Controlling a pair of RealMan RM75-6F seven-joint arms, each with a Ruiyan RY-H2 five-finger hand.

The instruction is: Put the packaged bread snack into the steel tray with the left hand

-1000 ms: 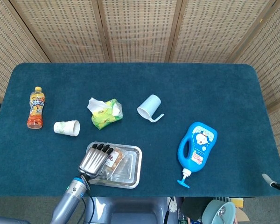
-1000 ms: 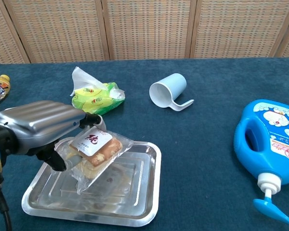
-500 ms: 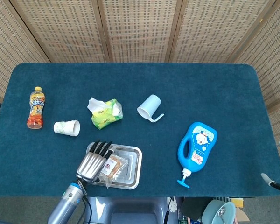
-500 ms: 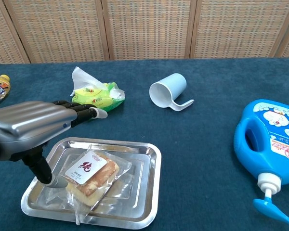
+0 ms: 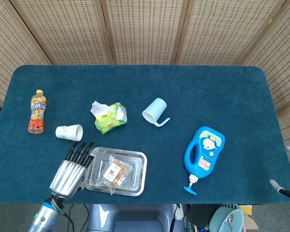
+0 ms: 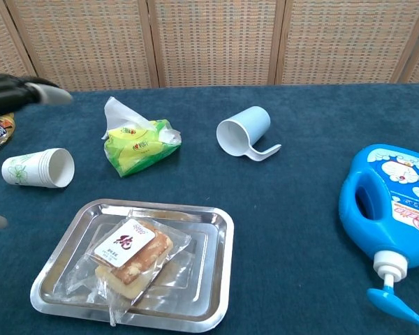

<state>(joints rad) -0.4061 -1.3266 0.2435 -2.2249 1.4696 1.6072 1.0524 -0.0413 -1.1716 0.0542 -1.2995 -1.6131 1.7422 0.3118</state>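
The packaged bread snack (image 5: 113, 172) lies flat inside the steel tray (image 5: 138, 162), on the blue tabletop (image 5: 222, 96). The left robot hand (image 5: 71, 167) hovers just beside the tray's left edge, empty, fingers spread and clear of the snack. A paper cup (image 5: 69, 132) lies on its side nearby.

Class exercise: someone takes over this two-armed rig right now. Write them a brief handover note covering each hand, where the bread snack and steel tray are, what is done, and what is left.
Left hand: holds nothing, fingers spread, just left of the steel tray.
Right hand: holds nothing, open, by the table's right edge.
Packaged bread snack: lying inside the tray, label up, nothing touching it.
Done: snack is in the tray and released.
Left: nothing on the placing itself; probably only move the left arm clear.
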